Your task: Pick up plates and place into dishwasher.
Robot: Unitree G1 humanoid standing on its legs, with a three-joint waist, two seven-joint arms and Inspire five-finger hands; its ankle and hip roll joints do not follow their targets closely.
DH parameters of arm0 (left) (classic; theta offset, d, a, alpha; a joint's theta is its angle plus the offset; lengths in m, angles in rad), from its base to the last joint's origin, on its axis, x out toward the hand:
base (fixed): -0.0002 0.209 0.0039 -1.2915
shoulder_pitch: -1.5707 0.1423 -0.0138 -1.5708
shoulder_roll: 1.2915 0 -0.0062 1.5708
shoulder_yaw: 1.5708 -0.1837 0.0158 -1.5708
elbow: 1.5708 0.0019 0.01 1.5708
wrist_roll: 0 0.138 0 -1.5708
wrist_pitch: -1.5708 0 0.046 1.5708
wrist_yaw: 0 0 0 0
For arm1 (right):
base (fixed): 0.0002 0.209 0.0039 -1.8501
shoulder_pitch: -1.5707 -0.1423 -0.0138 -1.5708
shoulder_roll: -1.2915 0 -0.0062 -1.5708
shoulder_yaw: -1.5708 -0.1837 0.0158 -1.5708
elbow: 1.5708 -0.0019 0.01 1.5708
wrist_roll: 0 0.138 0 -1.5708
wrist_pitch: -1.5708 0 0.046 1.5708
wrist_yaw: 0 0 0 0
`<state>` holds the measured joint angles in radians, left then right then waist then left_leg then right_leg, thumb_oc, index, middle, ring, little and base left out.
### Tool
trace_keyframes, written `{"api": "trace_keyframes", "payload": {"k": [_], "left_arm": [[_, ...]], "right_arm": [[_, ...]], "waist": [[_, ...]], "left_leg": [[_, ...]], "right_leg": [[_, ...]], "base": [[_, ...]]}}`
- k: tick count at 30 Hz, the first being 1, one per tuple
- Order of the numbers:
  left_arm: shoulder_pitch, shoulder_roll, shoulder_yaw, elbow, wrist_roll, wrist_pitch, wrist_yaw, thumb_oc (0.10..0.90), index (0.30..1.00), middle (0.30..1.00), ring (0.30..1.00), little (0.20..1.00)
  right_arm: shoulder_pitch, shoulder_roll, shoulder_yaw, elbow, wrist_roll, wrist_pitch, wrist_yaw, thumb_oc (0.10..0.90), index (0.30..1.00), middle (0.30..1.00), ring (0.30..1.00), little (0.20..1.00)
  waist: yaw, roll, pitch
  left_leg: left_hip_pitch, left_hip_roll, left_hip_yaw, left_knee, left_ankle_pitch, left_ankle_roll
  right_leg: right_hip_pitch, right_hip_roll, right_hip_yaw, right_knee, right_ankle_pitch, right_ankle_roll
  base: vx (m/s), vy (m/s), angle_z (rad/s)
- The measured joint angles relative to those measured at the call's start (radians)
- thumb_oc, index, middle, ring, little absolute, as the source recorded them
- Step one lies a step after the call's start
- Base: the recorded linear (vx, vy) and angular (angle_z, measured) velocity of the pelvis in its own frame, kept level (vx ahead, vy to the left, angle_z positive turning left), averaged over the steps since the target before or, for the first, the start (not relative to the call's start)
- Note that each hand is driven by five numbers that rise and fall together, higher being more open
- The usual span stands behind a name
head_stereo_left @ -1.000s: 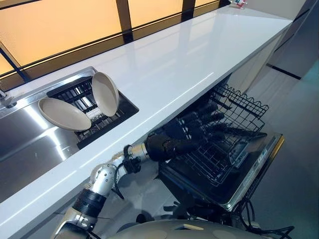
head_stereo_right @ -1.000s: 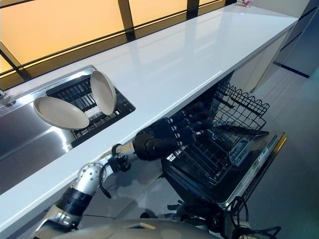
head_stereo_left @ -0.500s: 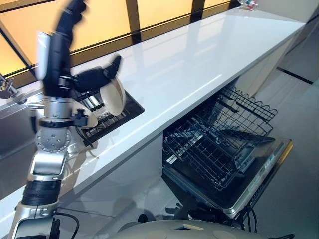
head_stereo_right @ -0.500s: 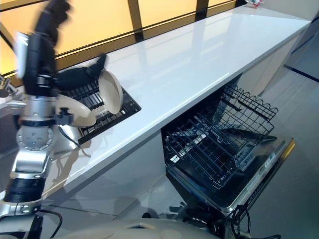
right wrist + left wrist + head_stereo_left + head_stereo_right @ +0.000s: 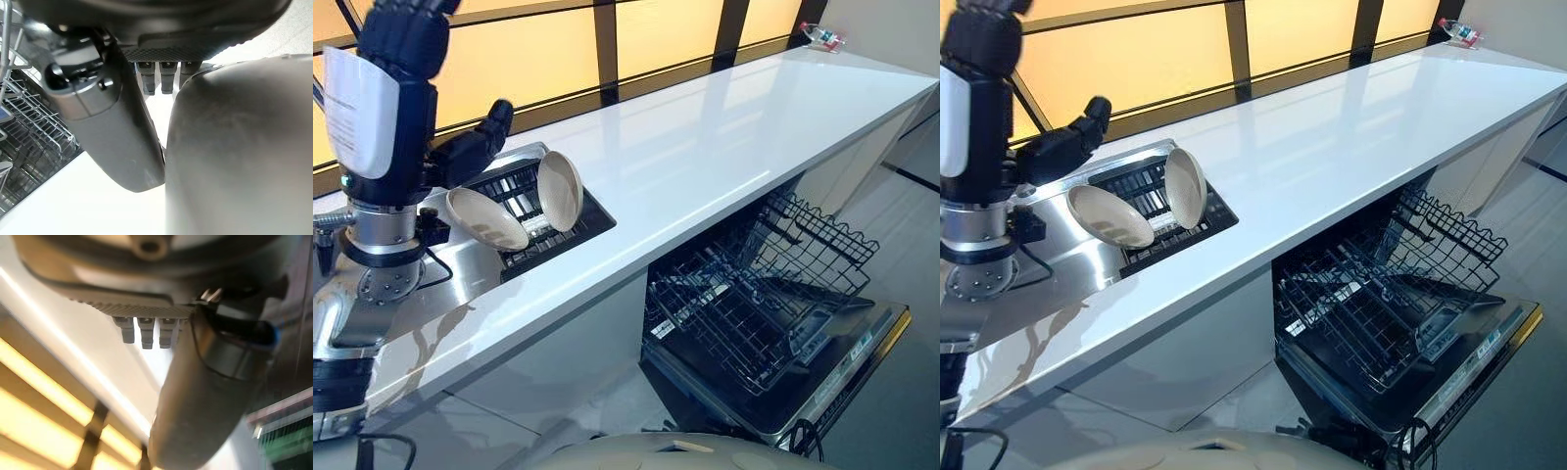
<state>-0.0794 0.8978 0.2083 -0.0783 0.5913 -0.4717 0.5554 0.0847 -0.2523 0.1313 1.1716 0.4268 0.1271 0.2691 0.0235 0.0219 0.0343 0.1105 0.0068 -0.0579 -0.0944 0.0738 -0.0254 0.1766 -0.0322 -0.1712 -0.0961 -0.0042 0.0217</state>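
Observation:
Two beige plates stand in the black drying rack [image 5: 570, 223] set in the sink: one leans back low [image 5: 486, 217], the other stands nearly upright [image 5: 560, 189]. My left hand [image 5: 406, 59] is raised above the sink at the far left, its thumb [image 5: 475, 145] stretched toward the plates but short of them, open and holding nothing. The dishwasher [image 5: 847, 367] stands open below the counter with its empty wire rack [image 5: 754, 294] pulled out. My right hand [image 5: 107, 122] shows as a dark bulk close to the rack wires [image 5: 24, 127].
A long white counter [image 5: 724, 127] runs over the dishwasher to the far right. The steel sink [image 5: 460, 269] lies at its left end, with windows behind. A small object [image 5: 822, 37] lies on the counter's far corner. The lowered dishwasher door juts into the floor space.
My left arm has swung from the dishwasher rack up to above the sink, then a little further left of the plates. The camera has also shifted.

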Motion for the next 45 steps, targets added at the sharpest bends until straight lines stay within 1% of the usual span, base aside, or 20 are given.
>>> {"api": "trace_keyframes", "payload": {"k": [4, 6, 8, 12, 15, 19, 26, 32, 34, 37, 39, 41, 45], "left_arm": [[0.088, 0.068, -0.001, 0.099, 0.108, 0.062, -0.023, 0.8, 0.9, 0.9, 0.9, 0.9], [0.132, 0.1, -0.001, 0.146, 0.119, 0.083, -0.046, 0.8, 0.9, 0.9, 0.9, 0.9], [0.167, 0.104, -0.001, 0.179, 0.119, 0.101, -0.057, 0.8, 0.9, 0.9, 0.9, 0.9], [0.194, 0.116, -0.001, 0.206, 0.144, 0.107, -0.084, 0.8, 0.9, 0.9, 0.9, 0.9], [0.209, 0.151, -0.001, 0.229, 0.157, 0.119, -0.104, 0.8, 0.9, 0.9, 0.9, 0.9], [0.212, 0.194, -0.001, 0.278, 0.157, 0.118, -0.123, 0.8, 0.9, 0.9, 0.9, 0.9], [0.212, 0.217, -0.001, 0.321, 0.157, 0.115, -0.177, 0.8, 0.9, 0.9, 0.9, 0.9], [0.186, 0.219, -0.028, 0.33, 0.156, 0.09, -0.216, 0.8, 0.9, 0.9, 0.9, 0.9], [0.154, 0.229, -0.062, 0.339, 0.156, 0.076, -0.243, 0.8, 0.9, 0.9, 0.9, 0.9], [0.108, 0.258, -0.126, 0.339, 0.157, 0.073, -0.276, 0.8, 0.9, 0.9, 0.9, 0.9], [0.096, 0.271, -0.146, 0.341, 0.157, 0.072, -0.283, 0.8, 0.9, 0.9, 0.9, 0.9], [0.049, 0.297, -0.195, 0.348, 0.158, 0.071, -0.312, 0.8, 0.9, 0.9, 0.9, 0.9], [-0.037, 0.31, -0.246, 0.354, 0.184, 0.07, -0.342, 0.8, 0.9, 0.9, 0.9, 0.9]], "right_arm": [[-0.003, -0.003, -0.008, 0.0, -0.006, 0.007, 0.002, 0.8, 0.9, 0.9, 0.9, 0.9], [-0.004, -0.005, -0.01, 0.0, -0.006, 0.012, 0.003, 0.8, 0.9, 0.9, 0.9, 0.9], [-0.004, -0.01, -0.022, 0.001, -0.007, 0.022, 0.007, 0.8, 0.9, 0.9, 0.9, 0.9], [-0.004, -0.011, -0.039, 0.004, -0.007, 0.033, 0.013, 0.8, 0.9, 0.9, 0.9, 0.9], [-0.007, -0.013, -0.04, 0.004, -0.007, 0.046, 0.02, 0.8, 0.9, 0.9, 0.9, 0.9], [-0.012, -0.015, -0.044, 0.004, -0.007, 0.047, 0.021, 0.8, 0.9, 0.9, 0.9, 0.9], [-0.016, -0.018, -0.046, 0.004, -0.019, 0.052, 0.025, 0.8, 0.9, 0.9, 0.9, 0.9], [-0.016, -0.02, -0.045, 0.004, -0.025, 0.051, 0.032, 0.8, 0.9, 0.9, 0.9, 0.9], [-0.015, -0.02, -0.045, 0.005, -0.026, 0.051, 0.033, 0.8, 0.9, 0.9, 0.9, 0.9], [-0.016, -0.02, -0.045, 0.006, -0.027, 0.051, 0.036, 0.8, 0.9, 0.9, 0.9, 0.9], [-0.022, -0.021, -0.045, 0.013, -0.028, 0.05, 0.04, 0.8, 0.9, 0.9, 0.9, 0.9], [-0.024, -0.021, -0.045, 0.014, -0.029, 0.048, 0.041, 0.8, 0.9, 0.9, 0.9, 0.9], [-0.032, -0.021, -0.043, 0.017, -0.038, 0.047, 0.045, 0.8, 0.9, 0.9, 0.9, 0.9]], "waist": [[0.004, 0.005, 0.003], [0.005, 0.006, 0.004], [0.015, 0.01, 0.007], [0.029, 0.01, 0.009], [0.034, 0.01, 0.01], [0.032, 0.011, 0.01], [0.025, 0.012, 0.011], [0.023, 0.012, 0.011], [0.024, 0.012, 0.011], [0.019, 0.009, 0.009], [0.004, 0.008, 0.009], [-0.003, 0.007, 0.008], [-0.019, 0.007, 0.008]], "left_leg": [[0.0, -0.001, -0.005, 0.0, 0.002, 0.0], [0.0, -0.002, -0.006, 0.0, 0.003, 0.0], [0.0, -0.005, -0.007, 0.0, 0.004, 0.002], [-0.002, -0.008, -0.016, 0.0, 0.005, 0.004], [-0.003, -0.008, -0.017, 0.0, 0.006, 0.004], [-0.002, -0.008, -0.016, 0.0, 0.006, 0.004], [-0.003, -0.008, -0.015, 0.0, 0.006, 0.004], [-0.002, -0.009, -0.015, 0.0, 0.006, 0.004], [-0.002, -0.009, -0.015, 0.0, 0.007, 0.004], [-0.002, -0.009, -0.014, 0.0, 0.007, 0.004], [-0.001, -0.009, -0.012, 0.0, 0.007, 0.004], [0.0, -0.008, -0.006, 0.0, 0.007, 0.004], [0.001, -0.008, -0.002, 0.0, 0.007, 0.004]], "right_leg": [[0.0, 0.0, -0.004, 0.0, 0.0, 0.0], [0.0, -0.001, -0.005, 0.0, 0.0, 0.0], [0.0, -0.004, -0.006, 0.0, 0.0, 0.0], [0.002, -0.007, -0.011, 0.0, -0.001, 0.002], [0.002, -0.007, -0.011, 0.0, -0.003, 0.005], [0.002, -0.007, -0.01, 0.0, -0.003, 0.005], [0.002, -0.007, -0.01, 0.002, -0.003, 0.005], [0.002, -0.007, -0.01, 0.004, -0.003, 0.005], [0.002, -0.007, -0.01, 0.004, -0.003, 0.005], [0.002, -0.007, -0.008, 0.005, -0.003, 0.005], [0.002, -0.007, -0.007, 0.005, -0.003, 0.005], [0.001, -0.006, -0.002, 0.005, -0.003, 0.005], [0.0, -0.007, 0.002, 0.005, -0.002, 0.003]], "base": [[0.0, 0.013, 0.04], [0.0, 0.0, 0.0], [0.0, 0.007, 0.02], [0.0, 0.006, 0.06], [0.0, 0.002, 0.02], [0.0, 0.0, 0.0], [0.0, 0.0, 0.0], [0.0, 0.0, 0.0], [0.0, 0.0, 0.0], [0.0, 0.0, 0.0], [0.0, 0.0, 0.0], [0.03, 0.023, -0.06], [0.01, 0.011, -0.02]]}}
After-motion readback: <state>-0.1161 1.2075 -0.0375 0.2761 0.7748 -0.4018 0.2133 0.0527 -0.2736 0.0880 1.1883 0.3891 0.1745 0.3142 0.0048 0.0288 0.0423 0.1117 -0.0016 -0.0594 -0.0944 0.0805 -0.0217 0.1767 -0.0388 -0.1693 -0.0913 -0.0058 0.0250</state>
